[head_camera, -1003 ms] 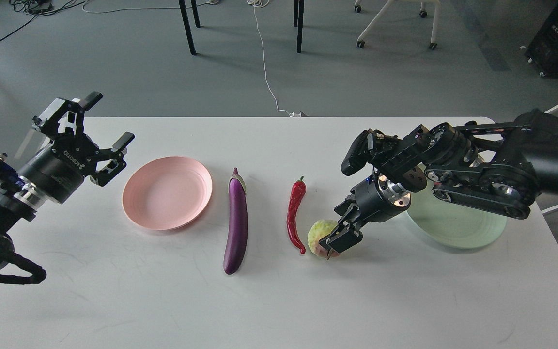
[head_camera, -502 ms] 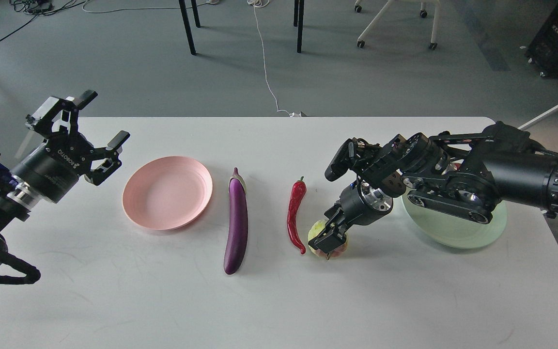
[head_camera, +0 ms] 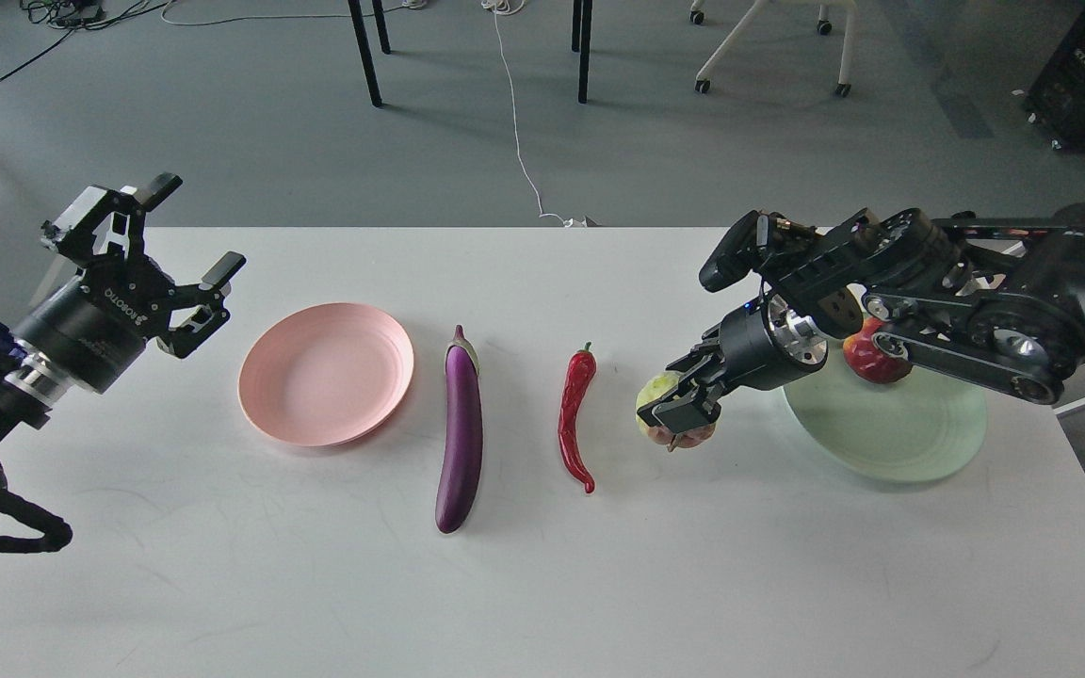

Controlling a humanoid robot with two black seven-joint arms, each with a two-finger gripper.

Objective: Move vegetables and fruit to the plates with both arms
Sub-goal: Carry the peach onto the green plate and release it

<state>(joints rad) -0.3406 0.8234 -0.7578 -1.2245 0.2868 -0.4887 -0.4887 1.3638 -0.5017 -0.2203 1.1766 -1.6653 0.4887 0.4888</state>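
My right gripper (head_camera: 677,417) is shut on the yellow-green fruit (head_camera: 657,394) and holds it above the table, between the red chili pepper (head_camera: 574,414) and the mint green plate (head_camera: 891,428). The dark red fruit (head_camera: 872,356) sits on that plate, partly hidden behind my right arm. The purple eggplant (head_camera: 461,433) lies to the left of the chili. The empty pink plate (head_camera: 326,373) is left of the eggplant. My left gripper (head_camera: 186,224) is open and empty, above the table's left edge, left of the pink plate.
The white table (head_camera: 524,584) has bare room along its front. Beyond the far edge are table legs (head_camera: 364,52), a white cable (head_camera: 514,104) on the floor and a wheeled chair base (head_camera: 769,47).
My right gripper has lifted the yellow-green fruit off the table and carried it right and back towards the green plate. The dark red fruit now shows. My left gripper drifted slightly left.
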